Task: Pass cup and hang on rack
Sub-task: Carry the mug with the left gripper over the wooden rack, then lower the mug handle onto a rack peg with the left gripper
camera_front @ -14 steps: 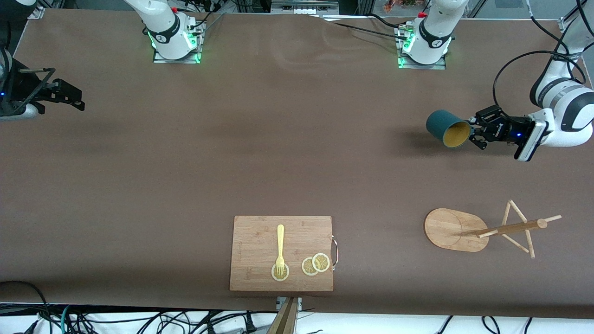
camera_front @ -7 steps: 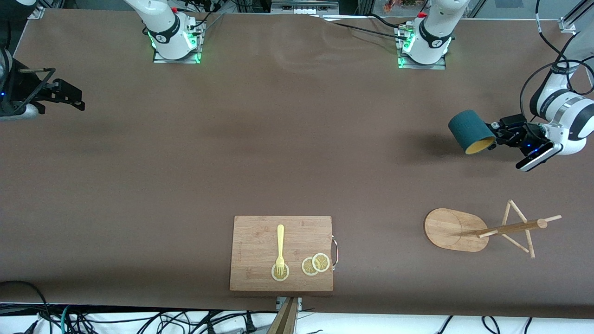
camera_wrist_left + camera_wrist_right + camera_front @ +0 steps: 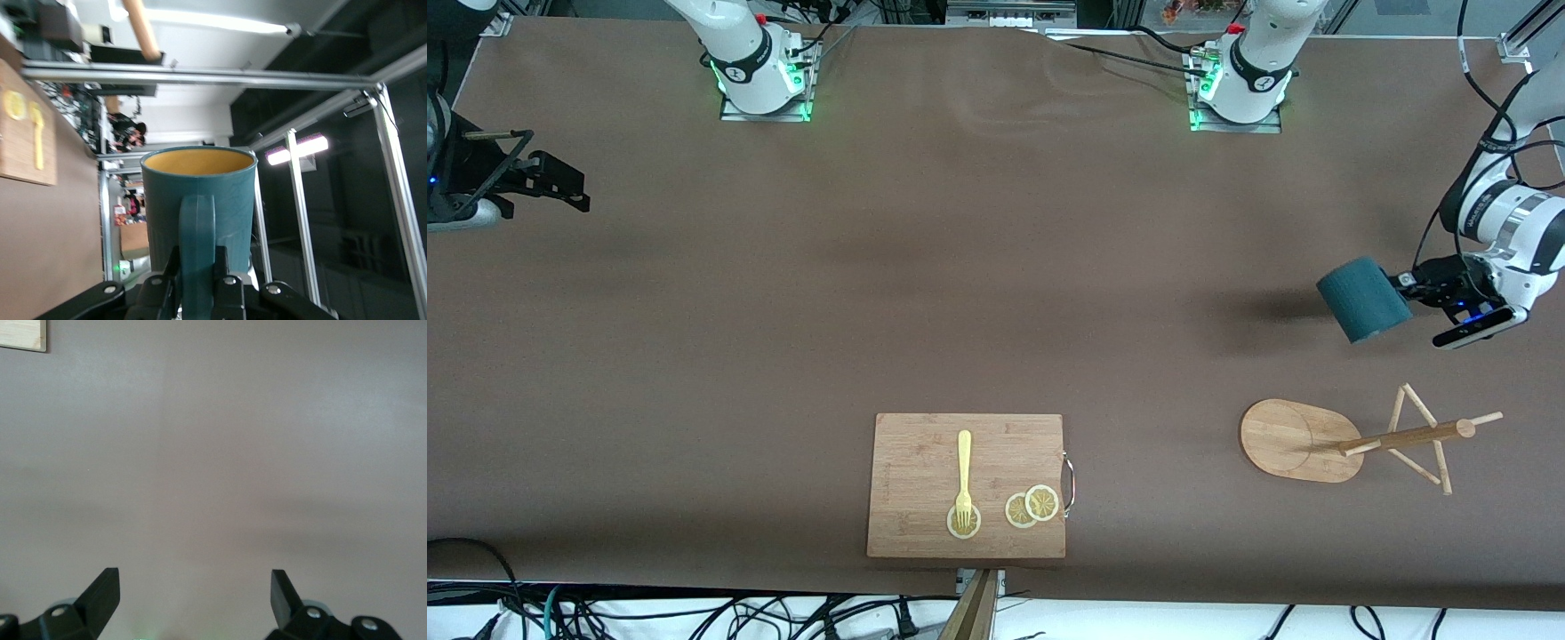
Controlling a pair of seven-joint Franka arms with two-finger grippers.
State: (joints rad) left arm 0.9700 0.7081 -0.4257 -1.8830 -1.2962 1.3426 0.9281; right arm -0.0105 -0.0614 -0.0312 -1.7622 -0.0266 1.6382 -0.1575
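Front view: the left gripper (image 3: 1412, 286) holds the cup (image 3: 1362, 300) in the air over the table (image 3: 996, 267) at the left arm's end; the rack (image 3: 1352, 440) stands nearer the camera. The right gripper (image 3: 569, 187) waits.

Left wrist view: the jaws clamp the cup's handle (image 3: 197, 247).

Right wrist view: the jaws are spread wide over bare table.

Even overhead light, soft shadows.
A ceiling strip lamp (image 3: 200, 19) glares at my left wrist view's twelve o'clock; the background is blurred.
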